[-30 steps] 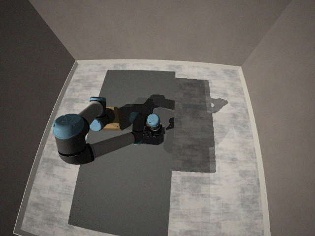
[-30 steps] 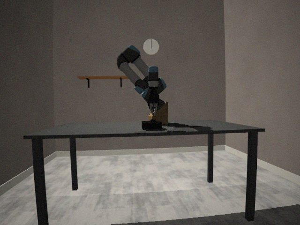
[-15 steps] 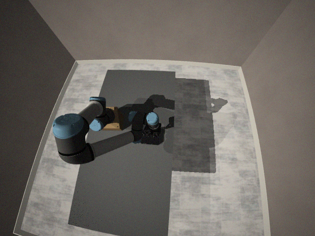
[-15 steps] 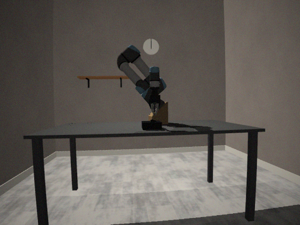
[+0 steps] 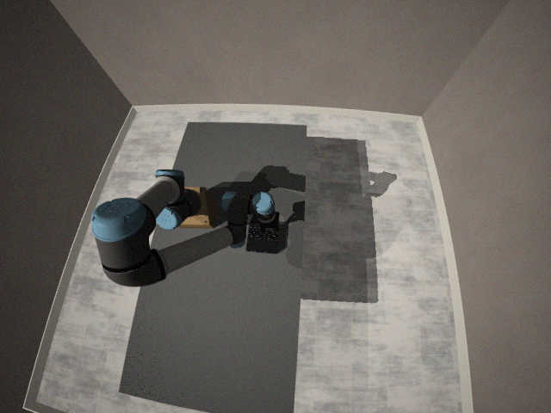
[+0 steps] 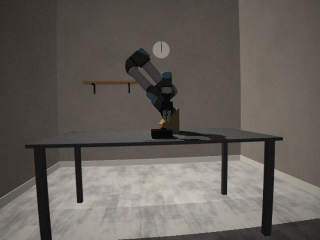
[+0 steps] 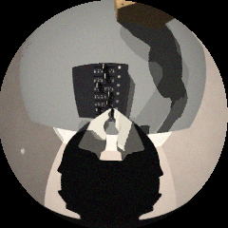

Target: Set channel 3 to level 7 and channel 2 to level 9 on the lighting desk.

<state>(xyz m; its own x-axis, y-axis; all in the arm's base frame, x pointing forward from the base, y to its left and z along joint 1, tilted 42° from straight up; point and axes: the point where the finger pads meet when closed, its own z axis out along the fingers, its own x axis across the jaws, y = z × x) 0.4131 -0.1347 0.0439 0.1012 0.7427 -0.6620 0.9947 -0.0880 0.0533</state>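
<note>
The lighting desk [image 5: 265,240] [image 6: 161,134] [image 7: 101,90] is a small black box with several fader slots, lying on the dark table [image 5: 213,311] [image 6: 103,138]. My gripper [image 6: 166,119] [image 7: 112,109] is shut with nothing between the fingers. It hangs a short way above the desk, with its tips over the desk's near edge in the wrist view. In the top view the wrist [image 5: 263,205] covers the gripper and the desk's far part. The fader levels are too small to read.
A wooden wedge block [image 5: 199,213] [image 6: 173,121] [image 7: 138,13] at the arm's base stands just behind the desk. A shelf [image 6: 109,82] and a round clock [image 6: 161,49] hang on the back wall.
</note>
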